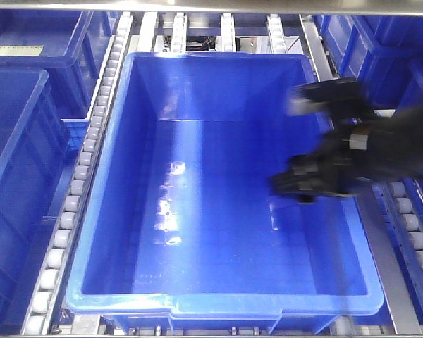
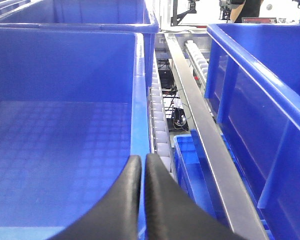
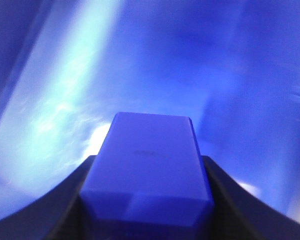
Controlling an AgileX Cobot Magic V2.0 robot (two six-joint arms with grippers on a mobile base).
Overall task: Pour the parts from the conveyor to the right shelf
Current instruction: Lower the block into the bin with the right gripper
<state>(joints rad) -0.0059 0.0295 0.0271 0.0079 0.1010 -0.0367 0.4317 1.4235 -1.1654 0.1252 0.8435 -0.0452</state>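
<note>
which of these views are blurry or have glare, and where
Front view: the right gripper and its arm are motion-smeared, and white glare streaks lie on the floor of the big blue crate. Right wrist view: soft and hazy, pale glare upper left, with a blue block between the jaws. Left wrist view: sharp, left gripper closed.

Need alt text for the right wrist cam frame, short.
A blue block fills the lower centre of the right wrist view, held between the two dark fingers of the right gripper. Behind it is a blurred blue crate interior with a bright streak of glare on the left.
</note>
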